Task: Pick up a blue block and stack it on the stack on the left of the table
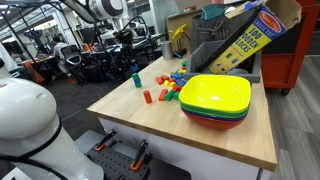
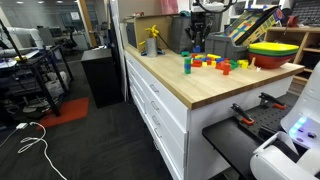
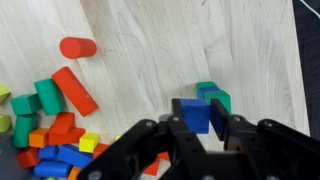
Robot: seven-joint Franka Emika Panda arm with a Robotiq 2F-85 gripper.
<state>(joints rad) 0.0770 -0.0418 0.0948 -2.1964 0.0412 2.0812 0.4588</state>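
Clamping the blue block between both fingers of the gripper, hovered over the light wood table in the wrist view, with the pads pressed against the block's two sides. Showed the stack, a narrow upright pile of green and blue blocks, just beside the held block at its 1 o'clock; could not tell from that angle whether the two touched. Caught a red cylinder standing upright at 10 o'clock of the same view, a long red block tilted at 9 o'clock, and a jumbled pile of small blocks in green, orange, blue and yellow at 8 o'clock. Placed the stack in an exterior view near the tabletop's 10 o'clock corner, standing apart from the scattered blocks at its 4 o'clock. Showed nested bowls, yellow over green over red, farther along at 4 o'clock, near the table's front edge. Set a tilted cardboard box with a yellow label at 12 o'clock of the bowls. Framed the gripper in an exterior view directly at 12 o'clock of the scattered blocks, well above the wood.
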